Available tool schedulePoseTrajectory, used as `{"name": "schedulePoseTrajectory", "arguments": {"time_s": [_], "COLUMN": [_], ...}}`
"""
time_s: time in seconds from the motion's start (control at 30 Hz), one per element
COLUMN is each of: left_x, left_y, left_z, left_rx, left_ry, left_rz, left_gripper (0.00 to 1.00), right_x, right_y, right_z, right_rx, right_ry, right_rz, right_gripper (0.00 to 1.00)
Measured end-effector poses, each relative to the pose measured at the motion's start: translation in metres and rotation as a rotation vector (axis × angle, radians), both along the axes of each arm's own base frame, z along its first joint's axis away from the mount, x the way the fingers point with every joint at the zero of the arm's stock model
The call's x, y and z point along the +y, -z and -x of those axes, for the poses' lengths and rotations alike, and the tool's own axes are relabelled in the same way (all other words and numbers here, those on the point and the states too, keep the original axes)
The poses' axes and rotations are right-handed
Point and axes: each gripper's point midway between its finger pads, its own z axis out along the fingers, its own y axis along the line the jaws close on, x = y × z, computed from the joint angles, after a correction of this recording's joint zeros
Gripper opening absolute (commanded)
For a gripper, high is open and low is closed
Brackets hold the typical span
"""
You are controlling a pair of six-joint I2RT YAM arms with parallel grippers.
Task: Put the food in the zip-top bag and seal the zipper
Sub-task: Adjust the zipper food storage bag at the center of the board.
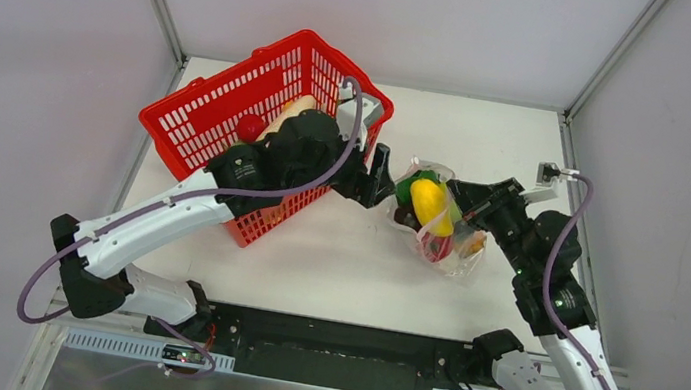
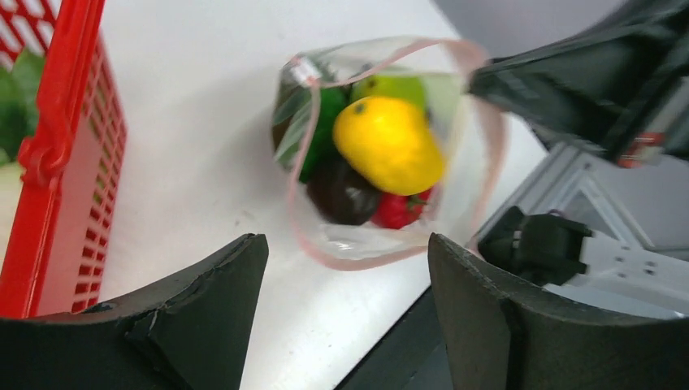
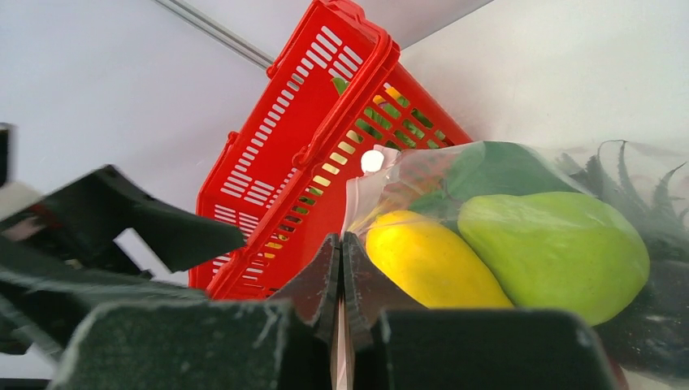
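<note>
The zip-top bag (image 1: 450,254) lies right of centre with its mouth open toward the left arm. Inside it the left wrist view shows a yellow piece (image 2: 390,142), a green leafy vegetable (image 2: 325,122), a dark eggplant (image 2: 341,191) and a red fruit (image 2: 398,210). The pink zipper (image 2: 357,262) rings the open mouth. My right gripper (image 1: 461,205) is shut on the bag's edge (image 3: 341,240), next to the yellow piece (image 3: 431,260) and a green fruit (image 3: 552,244). My left gripper (image 1: 382,175) is open and empty (image 2: 345,241), just short of the bag's mouth.
The red mesh basket (image 1: 201,115) stands at the back left under my left arm and holds a red fruit (image 1: 249,127) and a pale piece (image 1: 292,107). Its wall shows in the left wrist view (image 2: 49,162) and the right wrist view (image 3: 325,122).
</note>
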Motion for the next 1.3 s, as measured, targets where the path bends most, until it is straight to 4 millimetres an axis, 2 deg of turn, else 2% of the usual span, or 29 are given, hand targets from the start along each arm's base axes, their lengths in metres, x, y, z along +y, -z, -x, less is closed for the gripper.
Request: {"name": "schedulePoseTrajectory", "arguments": {"time_s": [0.13,0.33,0.43,0.5,0.6,0.73,0.77,0.87,0.93,1.1,1.2,1.3], "left_x": [0.005,-0.002,-0.008,-0.014,-0.023,-0.033,-0.034,-0.036,-0.039,-0.041,-0.041,-0.041], "left_y": [0.049,0.107,0.122,0.127,0.129,0.122,0.120,0.111,0.097,0.038,0.004,-0.018], "left_z": [-0.009,-0.002,-0.005,-0.008,-0.014,-0.020,-0.021,-0.023,-0.023,-0.030,-0.031,-0.032], "left_rx": [0.086,0.223,0.255,0.266,0.275,0.266,0.263,0.247,0.231,0.157,0.121,0.085], "left_ry": [-0.051,-0.057,-0.071,-0.077,-0.090,-0.096,-0.095,-0.086,-0.069,-0.017,0.029,0.058], "left_rz": [-0.077,-0.107,-0.107,-0.101,-0.069,-0.016,-0.009,-0.004,0.003,0.028,0.022,0.004], "left_gripper": [0.72,0.70,0.67,0.61,0.42,0.06,0.00,0.00,0.00,0.00,0.00,0.00], "right_x": [-0.002,-0.001,-0.001,-0.001,-0.001,-0.001,-0.001,0.000,0.003,0.012,0.016,0.015], "right_y": [0.000,0.001,0.001,0.001,0.001,0.001,0.000,-0.001,-0.003,-0.012,-0.024,-0.032], "right_z": [0.002,0.002,0.002,0.002,0.002,0.003,0.003,0.006,0.010,0.024,0.033,0.034], "right_rx": [-0.005,-0.004,-0.004,-0.004,-0.004,-0.005,-0.007,-0.017,-0.033,-0.081,-0.113,-0.126], "right_ry": [0.000,-0.001,-0.001,-0.001,-0.002,-0.005,-0.006,-0.020,-0.047,-0.137,-0.183,-0.177], "right_rz": [0.012,0.013,0.013,0.012,0.013,0.013,0.014,0.019,0.025,0.035,0.030,0.021], "right_gripper": [0.00,0.00,0.00,0.00,0.00,0.01,0.01,0.02,0.02,0.02,0.02,0.02]}}
